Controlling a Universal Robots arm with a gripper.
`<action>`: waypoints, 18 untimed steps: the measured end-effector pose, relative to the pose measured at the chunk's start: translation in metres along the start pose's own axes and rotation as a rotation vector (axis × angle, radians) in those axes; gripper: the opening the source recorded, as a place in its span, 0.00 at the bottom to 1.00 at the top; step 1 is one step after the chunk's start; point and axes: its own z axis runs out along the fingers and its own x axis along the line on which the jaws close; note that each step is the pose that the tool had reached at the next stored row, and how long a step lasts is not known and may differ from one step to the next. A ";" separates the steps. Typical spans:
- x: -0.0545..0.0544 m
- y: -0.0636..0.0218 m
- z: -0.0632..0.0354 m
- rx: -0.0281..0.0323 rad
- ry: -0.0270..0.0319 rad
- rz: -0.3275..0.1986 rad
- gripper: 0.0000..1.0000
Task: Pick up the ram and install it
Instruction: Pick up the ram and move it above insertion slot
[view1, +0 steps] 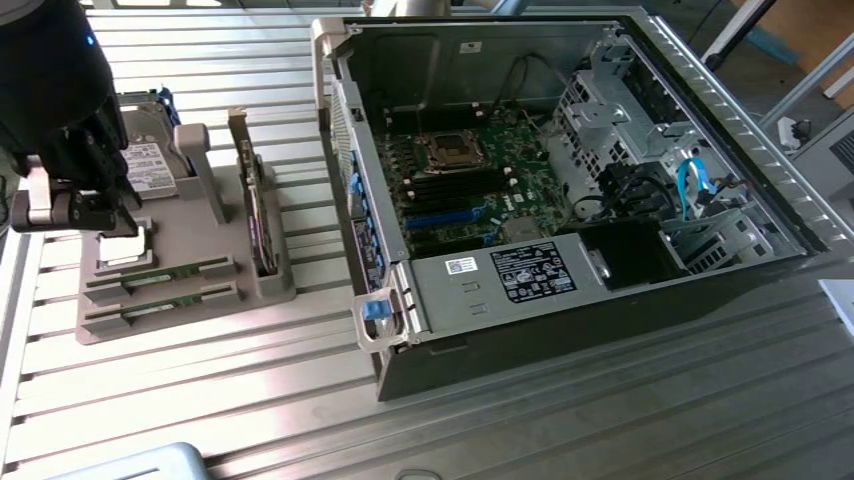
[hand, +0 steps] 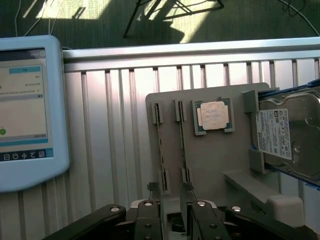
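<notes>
Pincer poised over the holder, ram not yet lifted.
Jaws apart and gripping nothing, it hangs near one end of the ram, which stands on edge in a slot, likely so its flat sides can be clamped; the opened computer waits nearby.

Hard drive sticker: white, dense black print, no word legible.
Tablet screen: faint text rows, unreadable; a green round sign at its edge.
Power supply label: black, white print, illegible.
Small white sticker beside it: dark print, perhaps a code.
Case wall sticker: unreadable.
</notes>
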 end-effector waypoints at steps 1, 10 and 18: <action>0.000 0.0000 0.0003 -0.0001 0.0002 -0.007 0.30; 0.000 -0.0001 0.0006 -0.0007 0.0008 -0.028 0.30; 0.001 -0.0004 0.0104 -0.0006 0.0008 -0.028 0.30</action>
